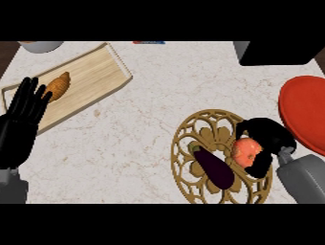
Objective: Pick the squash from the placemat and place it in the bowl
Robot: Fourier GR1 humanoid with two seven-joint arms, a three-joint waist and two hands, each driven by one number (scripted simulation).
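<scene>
Far left of the placemat [209, 115], the left hand [14, 127] rests with fingers straight. On the placemat's right side, the right hand [267, 136] is curled round the orange squash [245, 150], so the grab looks done. The carry to the red bowl [313, 112], just right of the placemat, is left.

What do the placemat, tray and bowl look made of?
Placemat: gold openwork with cut-out scrolls, likely metal or painted plastic; counter shows through. Tray: pale wood, straight grain lines, matte, raised rim. Bowl: uniform red, smooth, no pattern; glazed ceramic or plastic, cannot tell which.
</scene>
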